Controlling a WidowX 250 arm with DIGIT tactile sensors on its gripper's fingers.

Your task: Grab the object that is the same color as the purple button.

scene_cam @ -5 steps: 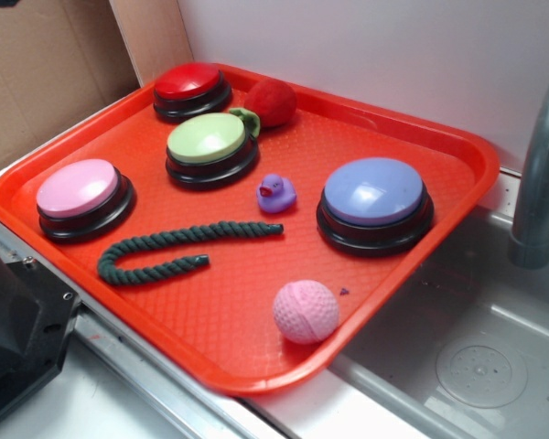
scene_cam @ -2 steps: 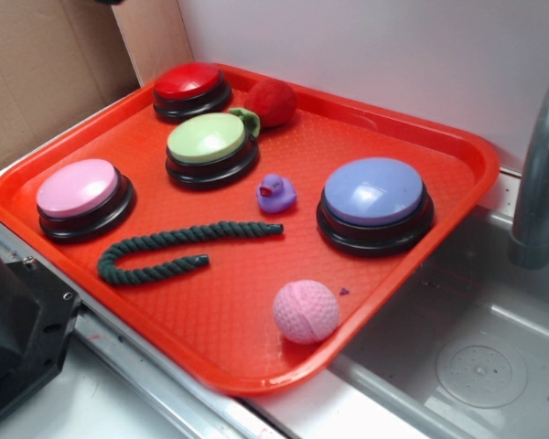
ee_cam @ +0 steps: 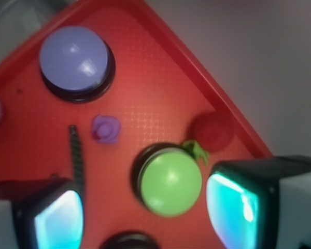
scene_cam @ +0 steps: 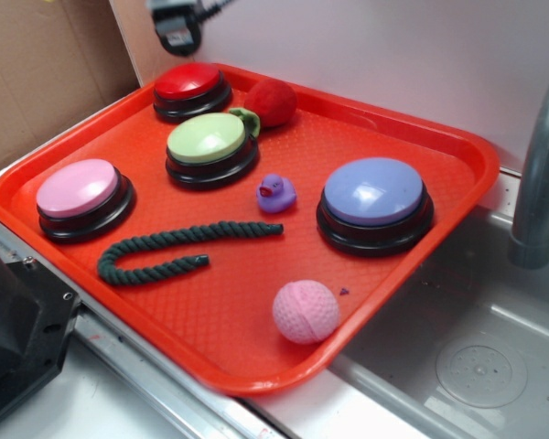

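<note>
So nearest the camera in the exterior view there's the pink textured ball [scene_cam: 306, 311] sitting close to the front edge of the red tray [scene_cam: 457, 169], and left of it the dark green rope [scene_cam: 183, 249] lying in a loose curve. Behind that, the tiny purple duck [scene_cam: 276, 194] sits about mid-tray, just left of the purple button [scene_cam: 374, 203] and apart from it, nothing touching it. The pink button [scene_cam: 82, 197] is over on the left, the green button [scene_cam: 210, 148] is behind the duck, then the red button [scene_cam: 192, 91] and a red plush thing [scene_cam: 272, 101] at the back. Only real change: the gripper [scene_cam: 176, 35] has popped into the top of frame above the red button, it wasn't visible a moment ago. In the wrist view the fingers [ee_cam: 238, 205] are spread wide with nothing between them, high over the green button
</note>
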